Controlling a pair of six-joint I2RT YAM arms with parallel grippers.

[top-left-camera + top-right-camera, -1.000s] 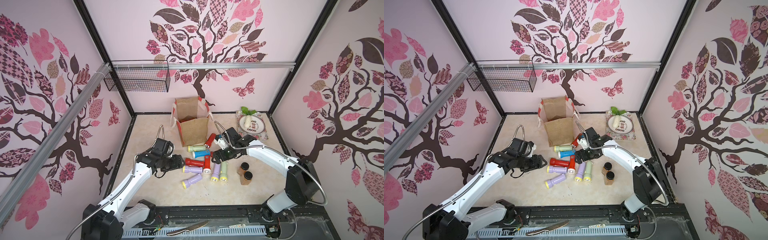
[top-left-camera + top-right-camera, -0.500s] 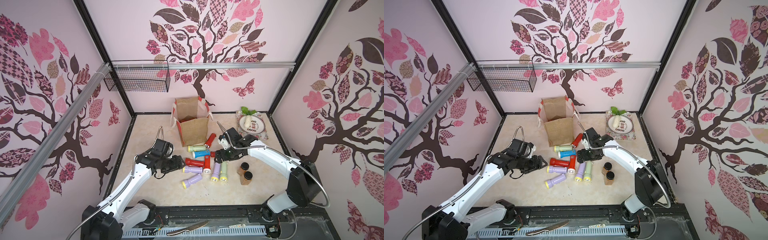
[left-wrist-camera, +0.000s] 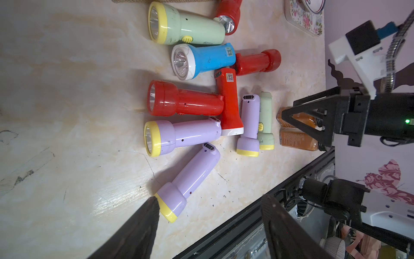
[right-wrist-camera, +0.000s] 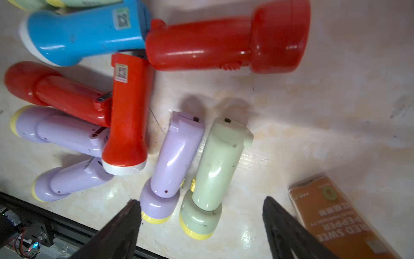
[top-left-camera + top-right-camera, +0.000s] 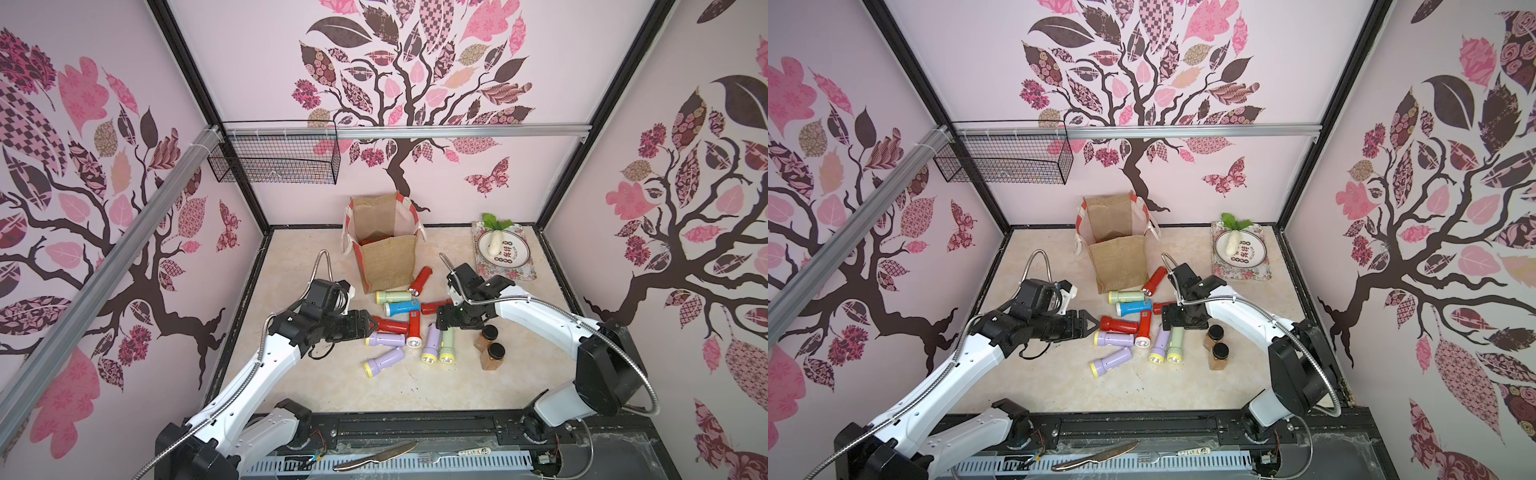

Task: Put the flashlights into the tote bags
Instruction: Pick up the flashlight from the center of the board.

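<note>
Several flashlights lie in a cluster on the floor in front of the tote bag [image 5: 384, 253] [image 5: 1119, 266], which stands upright and open-topped. My right gripper [image 4: 201, 203] [image 5: 446, 323] is open and hangs low over a lilac flashlight [image 4: 174, 154] and a pale green flashlight [image 4: 215, 161]. Both their yellow-ringed heads lie between its fingers. My left gripper [image 3: 210, 201] [image 5: 368, 326] is open and empty, at the cluster's left side, close to a red flashlight [image 5: 390, 325]. One fingertip [image 3: 153, 203] is beside the head of another lilac flashlight [image 3: 190, 179]. A blue flashlight [image 5: 401, 307] lies mid-cluster.
Two amber jars with black lids [image 5: 488, 345] [image 4: 336, 215] lie just right of the right gripper. A floral tray [image 5: 482, 266] with a plate stands at the back right. A wire basket [image 5: 274, 160] hangs on the back wall. A knife [image 5: 374, 457] lies on the front rail.
My right gripper has moved toward the front, from the red flashlight to over the lilac and pale green pair, and its jaws have narrowed somewhat. The left arm has barely moved.
</note>
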